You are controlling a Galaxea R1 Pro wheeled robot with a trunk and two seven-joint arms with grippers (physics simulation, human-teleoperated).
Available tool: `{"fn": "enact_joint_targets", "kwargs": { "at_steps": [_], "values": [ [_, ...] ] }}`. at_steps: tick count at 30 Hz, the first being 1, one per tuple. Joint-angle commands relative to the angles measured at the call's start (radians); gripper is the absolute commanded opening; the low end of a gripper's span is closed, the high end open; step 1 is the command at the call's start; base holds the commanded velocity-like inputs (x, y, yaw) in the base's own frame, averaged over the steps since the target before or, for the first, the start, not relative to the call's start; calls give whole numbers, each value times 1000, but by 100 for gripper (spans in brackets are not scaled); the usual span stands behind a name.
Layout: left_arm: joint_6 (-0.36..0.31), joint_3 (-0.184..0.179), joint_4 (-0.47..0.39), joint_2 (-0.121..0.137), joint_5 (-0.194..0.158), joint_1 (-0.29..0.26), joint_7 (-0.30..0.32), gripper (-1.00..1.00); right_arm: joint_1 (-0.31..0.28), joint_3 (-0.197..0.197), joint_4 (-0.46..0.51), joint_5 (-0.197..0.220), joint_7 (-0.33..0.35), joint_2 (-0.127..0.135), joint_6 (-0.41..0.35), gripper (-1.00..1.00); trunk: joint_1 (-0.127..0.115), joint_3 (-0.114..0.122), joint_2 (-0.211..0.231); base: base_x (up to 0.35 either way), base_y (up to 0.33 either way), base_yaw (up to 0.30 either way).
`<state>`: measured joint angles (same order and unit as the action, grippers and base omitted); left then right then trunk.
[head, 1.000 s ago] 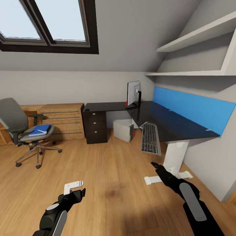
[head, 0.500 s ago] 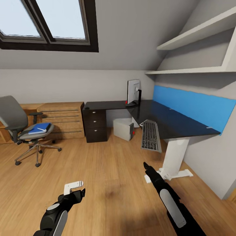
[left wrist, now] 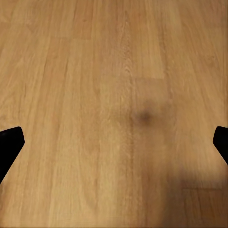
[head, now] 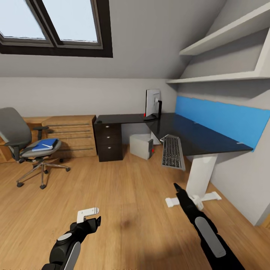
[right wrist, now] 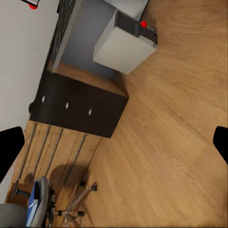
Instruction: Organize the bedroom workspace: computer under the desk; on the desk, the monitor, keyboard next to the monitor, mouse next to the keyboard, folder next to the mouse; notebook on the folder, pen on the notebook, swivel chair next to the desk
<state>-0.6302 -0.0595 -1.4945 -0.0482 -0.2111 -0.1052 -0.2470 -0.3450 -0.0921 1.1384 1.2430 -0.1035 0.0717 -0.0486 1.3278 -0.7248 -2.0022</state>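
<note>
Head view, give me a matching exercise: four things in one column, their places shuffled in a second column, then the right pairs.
1. grey keyboard with dark keys
2. bright blue folder
3. light grey computer tower
4. flat monitor with silver-white back

A. on the grey swivel chair seat
B. standing on the glossy black desk
C. on the floor beneath the desk
D. overhanging the desk's front edge

Pairs: 1-D, 2-A, 3-C, 4-B

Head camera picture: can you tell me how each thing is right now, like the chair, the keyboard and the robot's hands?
monitor: upright on the desk.
keyboard: overhanging the desk's front edge.
computer: on the floor under the desk.
folder: lying on the swivel chair seat.
drawers: closed.
left gripper: open, empty.
right gripper: open, empty.
</note>
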Motion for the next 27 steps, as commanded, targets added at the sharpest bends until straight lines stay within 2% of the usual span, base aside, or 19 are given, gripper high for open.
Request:
{"fn": "enact_joint_targets", "kwargs": {
  "at_steps": [1,2,7,15,18,19,23,25,27],
  "values": [
    [-3,-5,-1,0,-10,-1,-9,100,0,-2,2,22,4,7,-10,100,4,-4,-8,0,0,0],
    [-3,-10,-1,0,-10,-1,-9,100,0,-1,1,43,18,15,-22,100,8,-7,-15,0,0,0],
    [-3,-17,-1,0,-10,-1,-9,100,0,-1,-7,70,33,21,-12,100,27,-23,-50,0,0,0],
    [-3,-20,-1,0,-10,-1,-9,100,0,-4,-22,81,38,14,105,100,31,-26,-57,0,0,0],
    [-3,-20,0,0,-11,-1,-9,100,0,-7,-41,71,43,6,138,100,31,-26,-57,0,0,0],
    [-3,-21,2,-1,-11,-1,-9,100,0,-7,-50,32,45,1,161,100,31,-26,-57,0,0,0],
    [-3,-22,2,-1,-11,-1,-9,100,-1,-6,-53,-19,46,-4,176,100,31,-26,-57,0,0,0],
    [-3,-22,3,-1,-11,-1,-9,100,0,-5,-52,-22,48,-10,178,100,31,-26,-57,0,0,0],
    [-3,-22,3,-1,-11,-1,-8,100,-1,5,-50,-5,56,-34,187,100,31,-26,-57,0,0,0]
  ]
}}
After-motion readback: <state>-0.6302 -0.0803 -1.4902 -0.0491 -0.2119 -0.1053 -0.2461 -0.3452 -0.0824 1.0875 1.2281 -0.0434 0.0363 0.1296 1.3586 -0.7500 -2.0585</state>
